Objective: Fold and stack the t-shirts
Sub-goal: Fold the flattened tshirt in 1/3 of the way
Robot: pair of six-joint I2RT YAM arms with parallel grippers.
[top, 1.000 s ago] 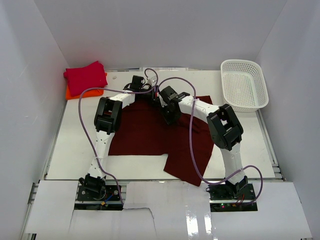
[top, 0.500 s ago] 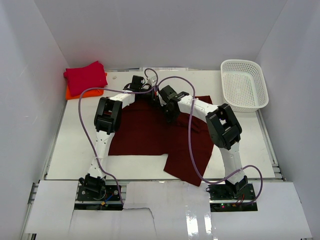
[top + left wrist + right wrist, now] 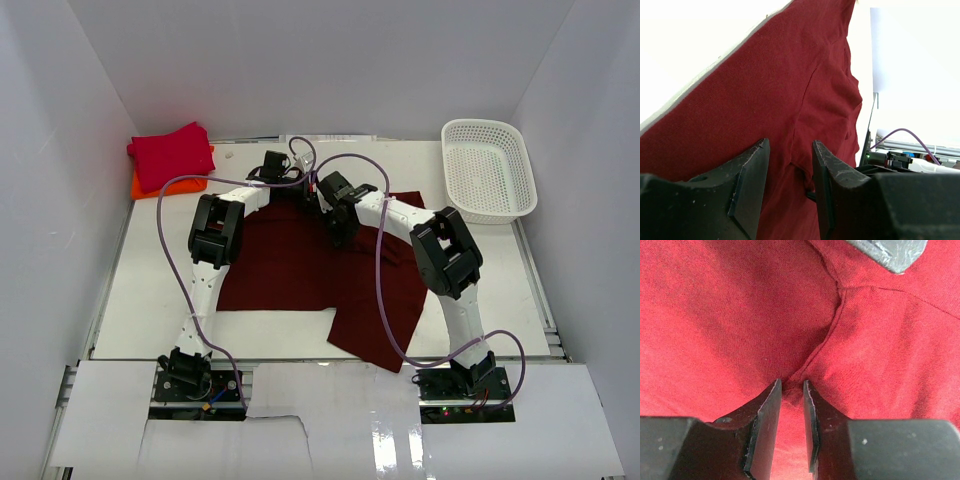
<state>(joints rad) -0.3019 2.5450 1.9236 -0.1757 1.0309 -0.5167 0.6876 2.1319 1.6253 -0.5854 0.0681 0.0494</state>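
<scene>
matt cloth t-shirt (image 3: 290, 270) (fine knit), seemingly plastic basket (image 3: 487, 170)

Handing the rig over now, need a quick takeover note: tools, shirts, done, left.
Left tool: open, jaws apart over the maroon shirt near its far edge.
Right tool: nearly closed, seems to pinch a pucker of the same shirt.
Maroon shirt: spread mid-table, not folded.
Done: red shirt folded, lying on the orange shirt at the far left corner.
Left: fold the maroon shirt and add it to that stack.
</scene>
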